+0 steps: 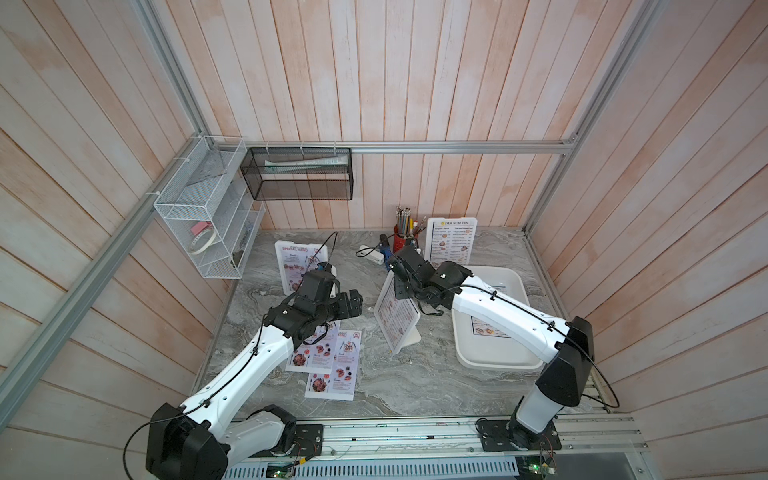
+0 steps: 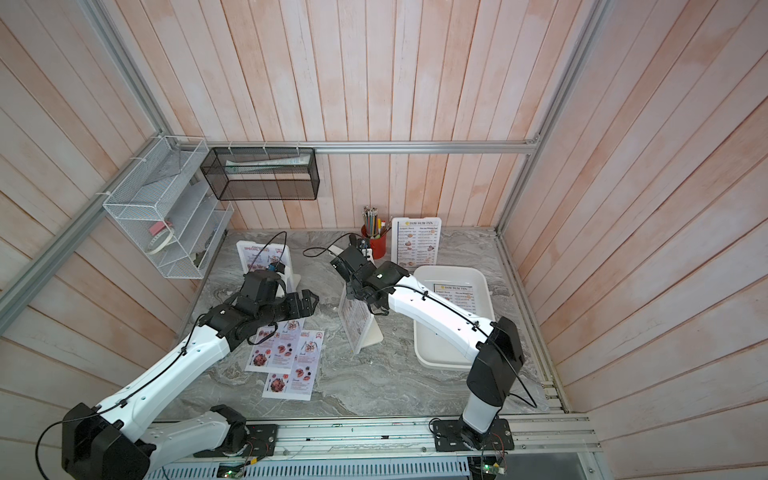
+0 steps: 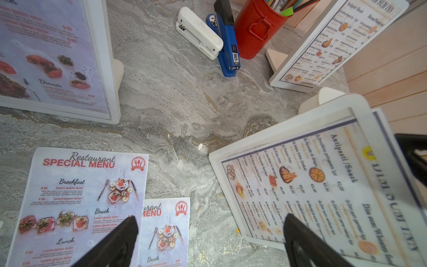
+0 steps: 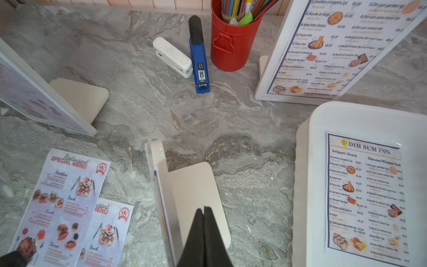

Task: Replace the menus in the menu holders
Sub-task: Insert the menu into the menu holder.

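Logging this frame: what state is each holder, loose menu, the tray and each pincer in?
middle holder: standing, its Dim Sum Inn sheet partly out the top.
rear left holder: standing, Special Menu insert inside.
rear right holder: standing, Dim Sum Inn insert inside.
tray: one Dim Sum Inn copy lying flat inside.
loose Special Menu sheets: two, lying flat, overlapping.
left pincer: open, empty.
right pincer: shut, behind the middle holder.
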`<state>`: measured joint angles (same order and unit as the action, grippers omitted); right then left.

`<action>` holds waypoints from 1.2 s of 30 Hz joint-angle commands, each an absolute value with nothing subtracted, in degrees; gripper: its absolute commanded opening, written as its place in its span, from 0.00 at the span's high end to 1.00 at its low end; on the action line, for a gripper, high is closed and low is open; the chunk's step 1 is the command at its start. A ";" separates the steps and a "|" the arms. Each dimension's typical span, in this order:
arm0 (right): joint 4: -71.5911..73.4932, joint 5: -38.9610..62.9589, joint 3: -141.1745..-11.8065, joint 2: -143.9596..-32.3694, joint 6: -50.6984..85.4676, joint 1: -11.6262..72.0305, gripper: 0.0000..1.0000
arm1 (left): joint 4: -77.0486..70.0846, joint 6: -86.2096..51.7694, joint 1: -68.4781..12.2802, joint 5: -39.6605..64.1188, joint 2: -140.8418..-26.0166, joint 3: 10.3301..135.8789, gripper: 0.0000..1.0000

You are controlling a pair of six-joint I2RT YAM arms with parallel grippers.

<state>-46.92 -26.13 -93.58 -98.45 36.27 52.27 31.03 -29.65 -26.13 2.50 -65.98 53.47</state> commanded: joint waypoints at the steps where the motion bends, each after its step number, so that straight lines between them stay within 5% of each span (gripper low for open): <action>1: -49.43 -28.34 -94.64 -99.22 35.51 53.02 0.94 | 32.17 -28.68 -25.59 1.50 -65.03 55.01 0.00; 18: -48.44 -26.65 -96.11 -98.44 35.97 52.91 0.93 | 31.59 -28.78 -25.22 2.64 -65.56 55.51 0.00; 29: -46.30 -11.01 -92.24 -86.79 33.48 49.84 0.57 | 33.32 -26.81 -23.74 2.13 -67.17 58.00 0.00; 36: -34.41 7.36 -75.67 -76.02 34.08 49.76 0.51 | 34.52 -26.39 -23.12 2.37 -67.15 58.66 0.00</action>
